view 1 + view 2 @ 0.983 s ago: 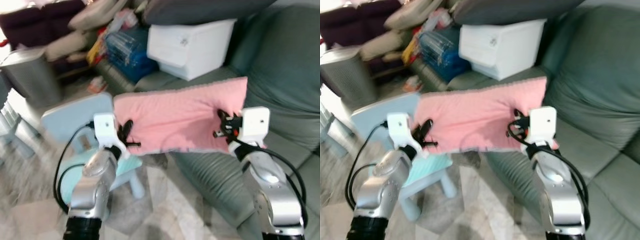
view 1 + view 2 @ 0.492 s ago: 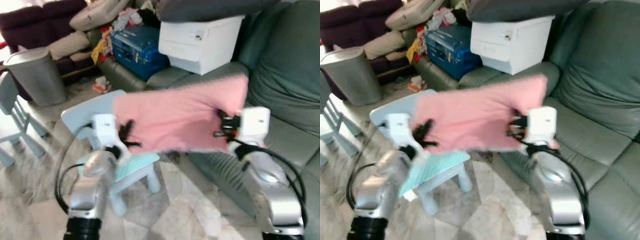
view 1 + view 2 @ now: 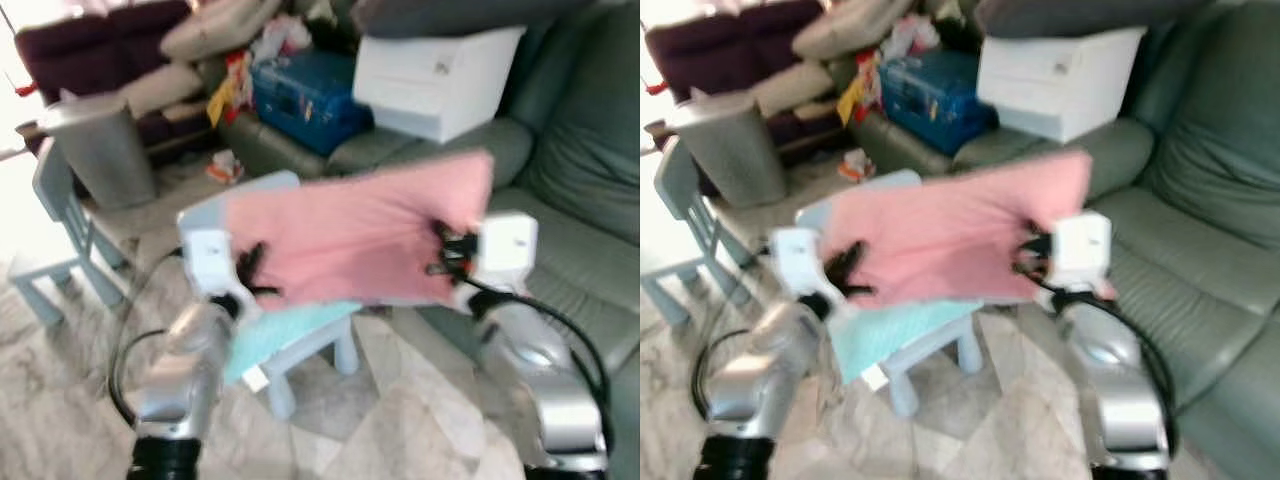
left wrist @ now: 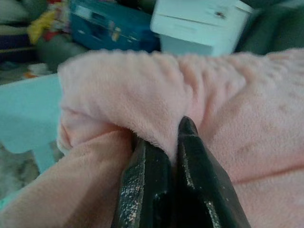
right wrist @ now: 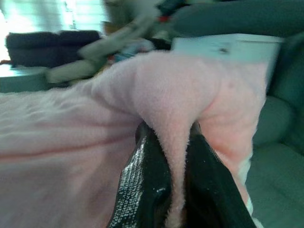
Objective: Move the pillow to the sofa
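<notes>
Pillow still pinched by left end effector, right end effector

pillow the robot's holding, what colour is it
Plain pale pink pillow, fuzzy and unpatterned; the left wrist view shows it best.

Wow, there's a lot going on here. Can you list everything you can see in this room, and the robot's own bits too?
pillow: one, pink, held up in the air between both hands
small chair: one, pale blue, on the floor under the pillow
second small chair: one, pale blue, at far left
sofa: one, green, to the right
white box: one, on the sofa's far end
blue case: one, beside the white box
bin: one, grey, on the floor at left
dark sofa: one, at the back, heaped with clutter
left hand: black fingers pinched on the pillow
right hand: black fingers pinched on the pillow
</notes>
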Robot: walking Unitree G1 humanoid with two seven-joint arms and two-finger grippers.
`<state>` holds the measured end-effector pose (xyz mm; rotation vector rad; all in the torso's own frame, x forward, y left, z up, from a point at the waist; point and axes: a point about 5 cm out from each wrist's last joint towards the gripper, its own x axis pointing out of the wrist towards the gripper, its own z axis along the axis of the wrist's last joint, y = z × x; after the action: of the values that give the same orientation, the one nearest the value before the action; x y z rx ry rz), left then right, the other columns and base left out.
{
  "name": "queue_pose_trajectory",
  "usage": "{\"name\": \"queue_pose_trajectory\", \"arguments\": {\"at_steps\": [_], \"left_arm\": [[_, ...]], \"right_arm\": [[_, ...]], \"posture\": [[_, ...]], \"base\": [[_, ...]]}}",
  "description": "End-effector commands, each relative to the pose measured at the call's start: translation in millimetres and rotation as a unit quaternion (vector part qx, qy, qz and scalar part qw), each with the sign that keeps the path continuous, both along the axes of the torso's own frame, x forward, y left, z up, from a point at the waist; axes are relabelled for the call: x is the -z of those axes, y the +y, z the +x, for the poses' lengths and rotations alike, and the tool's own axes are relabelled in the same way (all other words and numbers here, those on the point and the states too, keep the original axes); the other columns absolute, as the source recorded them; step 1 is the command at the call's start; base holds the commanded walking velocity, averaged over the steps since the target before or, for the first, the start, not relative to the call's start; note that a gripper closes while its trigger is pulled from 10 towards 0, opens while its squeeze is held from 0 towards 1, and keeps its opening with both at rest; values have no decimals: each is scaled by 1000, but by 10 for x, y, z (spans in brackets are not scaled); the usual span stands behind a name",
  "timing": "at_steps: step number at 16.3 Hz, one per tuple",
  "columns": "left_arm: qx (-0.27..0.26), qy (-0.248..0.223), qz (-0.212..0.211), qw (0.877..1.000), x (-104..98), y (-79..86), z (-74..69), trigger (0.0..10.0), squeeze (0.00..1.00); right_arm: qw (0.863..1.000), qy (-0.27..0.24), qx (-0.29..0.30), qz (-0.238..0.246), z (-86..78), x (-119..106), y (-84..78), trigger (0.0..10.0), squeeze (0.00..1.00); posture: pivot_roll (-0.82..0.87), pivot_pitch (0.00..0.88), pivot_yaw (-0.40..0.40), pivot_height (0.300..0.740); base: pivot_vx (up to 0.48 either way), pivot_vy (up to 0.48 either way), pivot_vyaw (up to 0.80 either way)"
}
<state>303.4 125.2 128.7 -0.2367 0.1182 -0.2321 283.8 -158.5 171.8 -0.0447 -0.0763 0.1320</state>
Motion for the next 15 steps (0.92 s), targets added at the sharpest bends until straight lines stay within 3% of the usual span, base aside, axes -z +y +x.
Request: {"name": "queue_pose_trajectory", "arguments": {"at_steps": [1,5,15], "left_arm": [[-16,-8,9,1000,-48,104,23,10000,0],[-18,-9,9,1000,-46,104,20,10000,0],[-40,-56,40,997,-108,121,27,10000,0]], "right_arm": [[1000,-26,-4,6,-6,-116,46,10000,0],[1000,-25,-6,5,-7,-116,46,10000,0],[1000,-21,-8,2,3,-114,47,10000,0]], "posture": [[-147,4,68,740],[-148,5,66,740],[-147,1,59,740]], "base": [[0,480,0],[0,480,0],[0,0,0]]}}
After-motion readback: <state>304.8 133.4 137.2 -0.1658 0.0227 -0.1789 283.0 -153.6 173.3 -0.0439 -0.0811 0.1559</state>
